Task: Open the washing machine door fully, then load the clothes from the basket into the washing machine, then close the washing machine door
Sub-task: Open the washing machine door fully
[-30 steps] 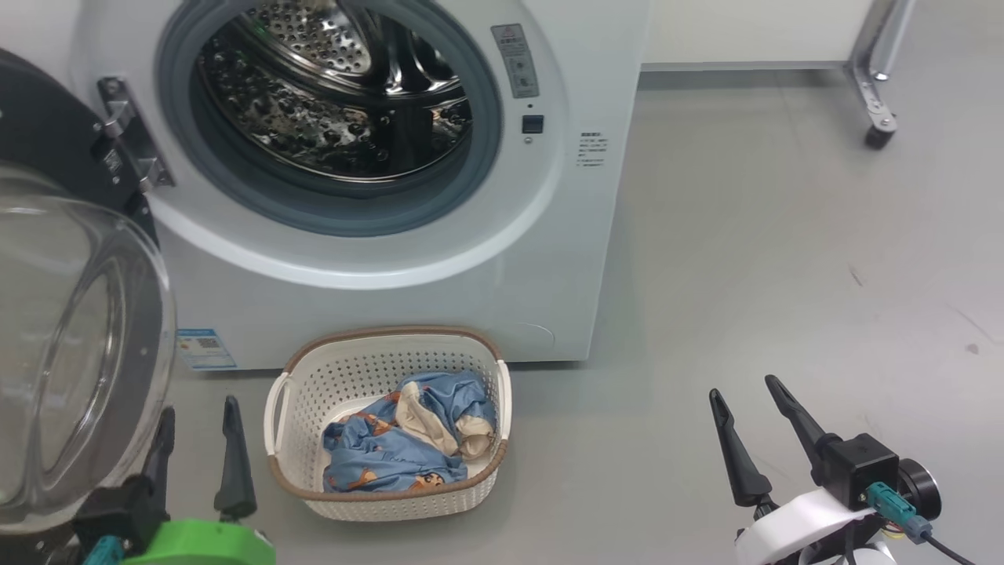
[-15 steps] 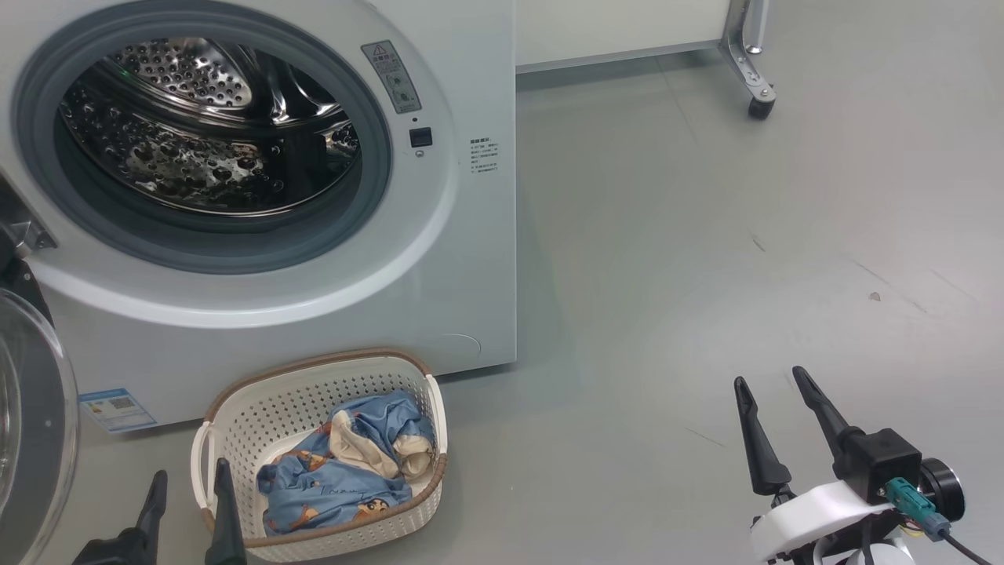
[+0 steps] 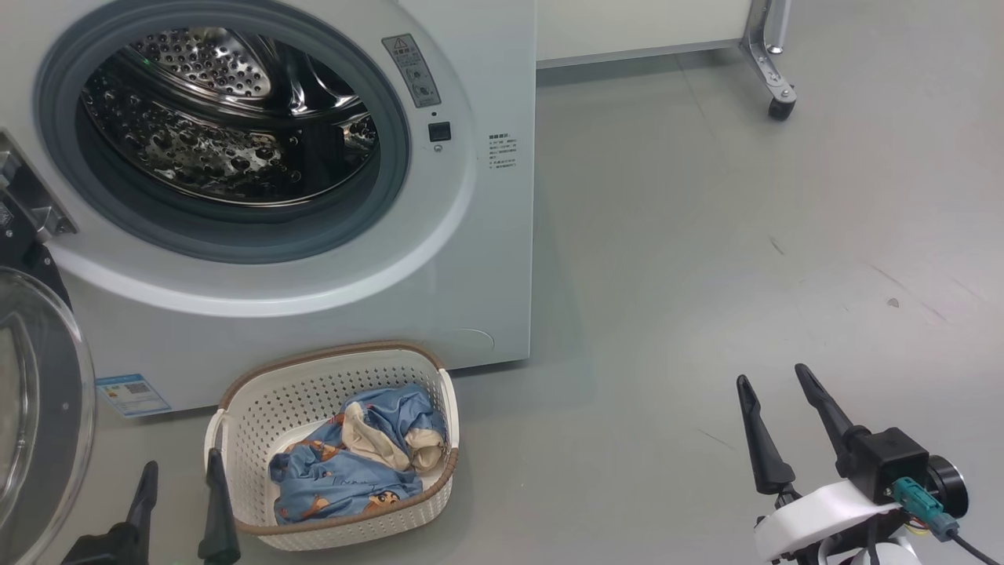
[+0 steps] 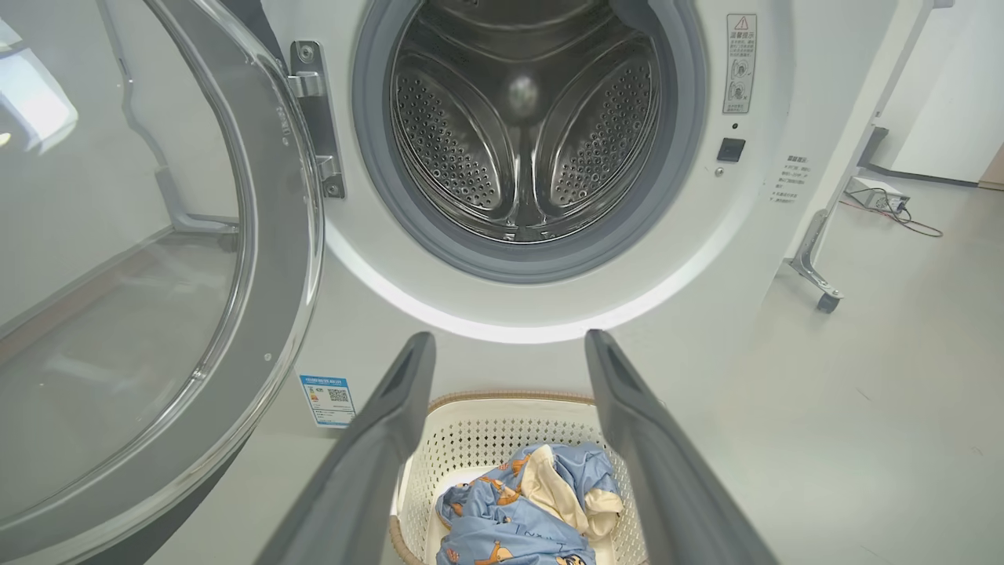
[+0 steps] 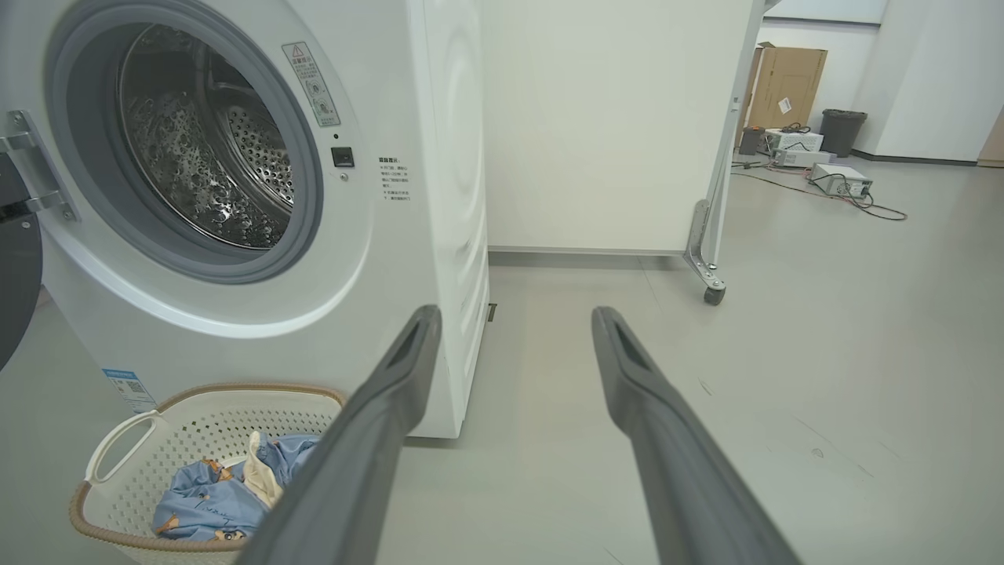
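Hanging open leftward: washing machine door (image 3: 39,392) | clothes (image 3: 353,467) stretch diagonally across basket (image 3: 314,392) | left pincer (image 3: 180,463), right pincer (image 3: 772,375) spread, empty

Left gripper (image 3: 180,475) and right gripper (image 3: 772,377) low, well apart — fingers spread wide, empty.

Right gripper (image 5: 515,314) spread wide above the grey floor (image 5: 823,337), washing machine (image 5: 376,259) drum exposed at left, clothes (image 5: 204,506) lying in the basket (image 5: 180,428) below
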`<state>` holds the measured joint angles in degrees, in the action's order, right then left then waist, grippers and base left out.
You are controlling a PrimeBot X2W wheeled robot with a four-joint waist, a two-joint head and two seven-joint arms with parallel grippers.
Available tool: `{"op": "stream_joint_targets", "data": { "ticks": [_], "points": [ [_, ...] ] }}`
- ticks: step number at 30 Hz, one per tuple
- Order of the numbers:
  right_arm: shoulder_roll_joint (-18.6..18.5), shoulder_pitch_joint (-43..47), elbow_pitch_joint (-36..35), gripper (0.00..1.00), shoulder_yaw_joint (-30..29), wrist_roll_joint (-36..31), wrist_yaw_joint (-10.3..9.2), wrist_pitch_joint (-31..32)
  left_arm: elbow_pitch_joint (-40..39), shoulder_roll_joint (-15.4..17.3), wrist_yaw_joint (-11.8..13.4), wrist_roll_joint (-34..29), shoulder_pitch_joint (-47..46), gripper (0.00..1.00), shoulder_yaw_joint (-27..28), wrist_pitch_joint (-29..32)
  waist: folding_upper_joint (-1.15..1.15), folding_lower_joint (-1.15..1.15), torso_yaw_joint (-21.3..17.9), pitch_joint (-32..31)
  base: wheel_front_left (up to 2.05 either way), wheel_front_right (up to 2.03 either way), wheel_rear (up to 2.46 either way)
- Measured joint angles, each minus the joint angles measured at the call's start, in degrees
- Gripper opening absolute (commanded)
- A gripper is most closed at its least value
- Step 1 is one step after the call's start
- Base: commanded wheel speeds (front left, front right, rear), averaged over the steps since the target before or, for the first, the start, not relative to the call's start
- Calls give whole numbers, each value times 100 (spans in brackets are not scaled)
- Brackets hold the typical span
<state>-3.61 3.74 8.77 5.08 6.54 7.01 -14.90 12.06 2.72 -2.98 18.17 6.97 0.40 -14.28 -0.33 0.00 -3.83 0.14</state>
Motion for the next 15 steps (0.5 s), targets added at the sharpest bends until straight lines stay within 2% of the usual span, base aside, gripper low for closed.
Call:
{"op": "stream_joint_targets", "data": {
  "ticks": [15],
  "points": [
    [-7,-1,3,100,116,0,0,0,-109,-7,157,-110,9,100,137,-1,0,0,129,41,0,0,0]
  ]
}}
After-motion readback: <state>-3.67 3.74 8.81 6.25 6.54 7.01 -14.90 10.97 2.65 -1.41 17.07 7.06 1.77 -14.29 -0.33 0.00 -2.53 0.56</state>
